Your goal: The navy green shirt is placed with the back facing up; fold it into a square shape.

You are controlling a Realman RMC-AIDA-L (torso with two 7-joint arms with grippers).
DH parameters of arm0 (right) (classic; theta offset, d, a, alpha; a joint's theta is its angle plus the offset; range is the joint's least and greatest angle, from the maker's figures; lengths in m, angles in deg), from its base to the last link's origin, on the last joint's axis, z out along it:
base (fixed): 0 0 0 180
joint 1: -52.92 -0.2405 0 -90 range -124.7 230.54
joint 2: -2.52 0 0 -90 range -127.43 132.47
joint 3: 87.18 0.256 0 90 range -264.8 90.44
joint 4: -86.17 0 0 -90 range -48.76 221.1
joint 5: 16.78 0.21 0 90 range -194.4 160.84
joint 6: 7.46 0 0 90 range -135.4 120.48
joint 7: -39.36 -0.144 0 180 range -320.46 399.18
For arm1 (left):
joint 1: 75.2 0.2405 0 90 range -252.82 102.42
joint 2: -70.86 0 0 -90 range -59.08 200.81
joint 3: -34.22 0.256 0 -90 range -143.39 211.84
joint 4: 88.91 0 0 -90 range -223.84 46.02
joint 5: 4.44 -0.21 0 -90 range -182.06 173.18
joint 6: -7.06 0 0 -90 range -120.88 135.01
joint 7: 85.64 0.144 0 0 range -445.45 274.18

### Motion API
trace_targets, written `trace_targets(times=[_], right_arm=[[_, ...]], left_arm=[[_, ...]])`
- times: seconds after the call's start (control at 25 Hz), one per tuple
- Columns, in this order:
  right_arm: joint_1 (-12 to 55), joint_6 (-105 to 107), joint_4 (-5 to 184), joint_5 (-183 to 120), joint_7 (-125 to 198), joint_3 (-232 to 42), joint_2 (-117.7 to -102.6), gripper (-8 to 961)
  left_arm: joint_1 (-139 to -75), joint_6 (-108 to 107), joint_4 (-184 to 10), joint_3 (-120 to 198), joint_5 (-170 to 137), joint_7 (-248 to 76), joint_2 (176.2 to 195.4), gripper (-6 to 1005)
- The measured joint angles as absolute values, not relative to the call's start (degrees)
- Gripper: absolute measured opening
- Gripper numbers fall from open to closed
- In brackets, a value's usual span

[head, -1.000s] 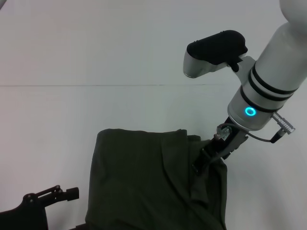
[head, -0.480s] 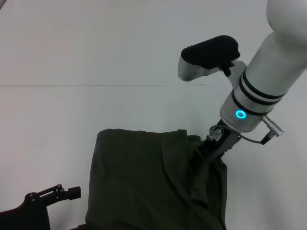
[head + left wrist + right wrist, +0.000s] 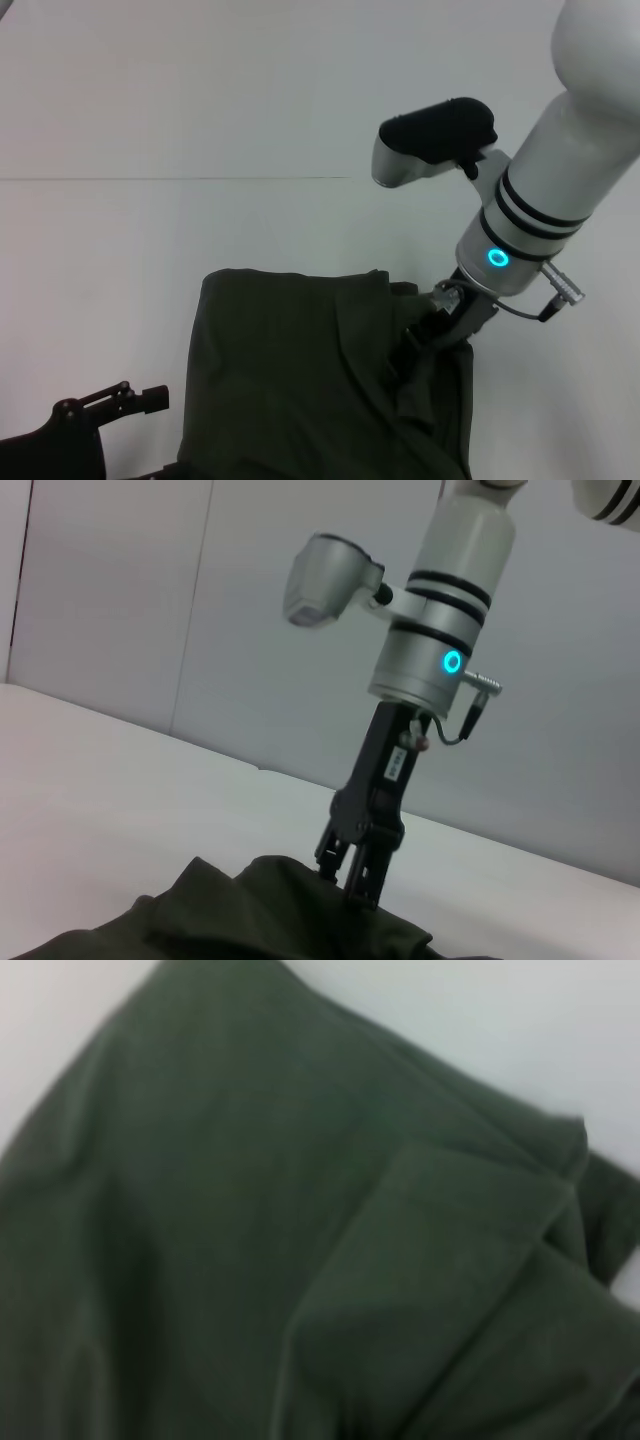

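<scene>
Right end effector shifted slightly left, pinching shirt fold

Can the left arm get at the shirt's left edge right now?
Probably yes. The left gripper sits low beside the navy green shirt, with only bare white table between them. The right gripper works the far right side, well out of the way.

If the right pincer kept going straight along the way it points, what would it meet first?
The navy green shirt: the right pincer points down into its folded edge, fingertips apparently already at the fabric, with the table just beneath.
</scene>
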State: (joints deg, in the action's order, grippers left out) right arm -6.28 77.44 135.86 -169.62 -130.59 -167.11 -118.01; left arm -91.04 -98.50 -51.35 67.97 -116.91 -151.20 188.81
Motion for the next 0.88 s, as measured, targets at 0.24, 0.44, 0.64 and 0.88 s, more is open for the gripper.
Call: trace_targets(times=[0.24, 0.44, 0.64, 0.88], right_arm=[[-4.8, 78.0, 135.1, -169.6, -130.5, -167.1, -117.81, 781], [-3.5, 78.4, 135.2, -169.8, -129.9, -166.8, -117.62, 778], [-2.3, 78.3, 135.3, -170.1, -128.7, -165.3, -117.21, 775], [-1.2, 77.9, 135.4, -171.9, -127.3, -162.5, -117.12, 773]], left_arm=[[-91.2, -98.5, -51.4, 68.0, -116.8, -151.3, 188.8, 887], [-91.6, -98.5, -51.9, 68.0, -116.8, -151.3, 188.79, 887], [-91.6, -98.4, -52.0, 68.0, -116.8, -151.3, 188.79, 887], [-91.6, -98.4, -52.0, 68.0, -116.8, -151.3, 188.8, 887]])
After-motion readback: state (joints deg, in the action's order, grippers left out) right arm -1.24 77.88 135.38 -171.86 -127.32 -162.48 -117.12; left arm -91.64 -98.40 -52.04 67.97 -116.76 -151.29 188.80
